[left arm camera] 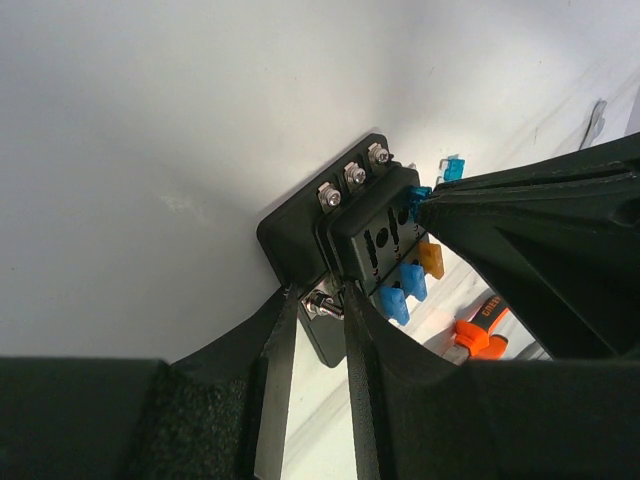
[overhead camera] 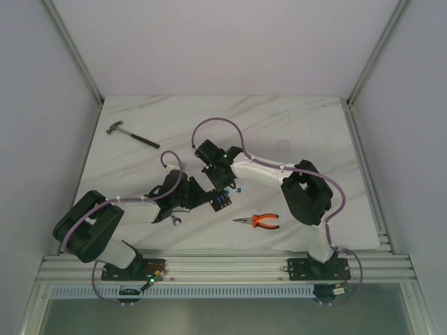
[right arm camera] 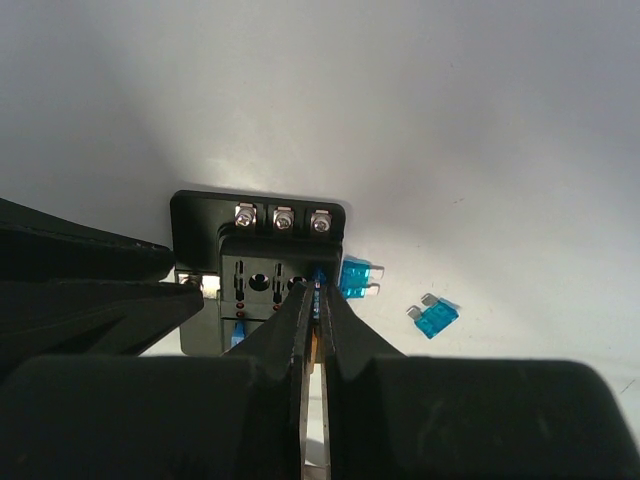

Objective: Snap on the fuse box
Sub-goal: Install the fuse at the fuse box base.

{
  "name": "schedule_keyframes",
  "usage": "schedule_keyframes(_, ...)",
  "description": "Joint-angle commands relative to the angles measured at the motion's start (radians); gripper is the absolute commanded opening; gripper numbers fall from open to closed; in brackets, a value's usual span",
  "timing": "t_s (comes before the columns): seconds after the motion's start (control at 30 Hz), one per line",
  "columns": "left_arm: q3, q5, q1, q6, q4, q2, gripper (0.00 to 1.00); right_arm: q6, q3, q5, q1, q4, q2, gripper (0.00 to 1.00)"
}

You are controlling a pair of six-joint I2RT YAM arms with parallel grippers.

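Your left fingers (left arm camera: 372, 350) grip the square black plastic fuse box (left arm camera: 375, 235) edgewise. Your right fingers (right arm camera: 348, 325), almost closed, hold a small blue fuse (left arm camera: 418, 194) at its slots.

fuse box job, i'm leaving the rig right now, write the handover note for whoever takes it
left gripper: clamped on the near edge of the fuse box, holding it.
right gripper: shut, tips down on a blue fuse at the box's face; whether it pinches that fuse is unclear.
Done: two seated blue fuses and an orange fuse sit in slots.
To do: two loose blue fuses lie beside the box, and some slots look empty. The pliers lie untouched nearby.
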Motion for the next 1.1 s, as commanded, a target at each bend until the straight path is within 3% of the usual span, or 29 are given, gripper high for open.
schedule_keyframes(0.0, 0.0, 0.004, -0.002, 0.013, -0.048, 0.021, 0.35, -0.015, -0.023, -0.088, 0.007, -0.035, 0.065, 0.0)
schedule_keyframes(0.47, 0.011, 0.006, -0.004, 0.018, -0.05, 0.027, 0.35, 0.042, 0.041, -0.035, 0.003, -0.041, -0.074, 0.26)
schedule_keyframes(1.07, 0.014, 0.007, -0.004, 0.019, -0.053, 0.031, 0.35, 0.045, 0.028, -0.013, -0.007, -0.07, 0.001, 0.18)
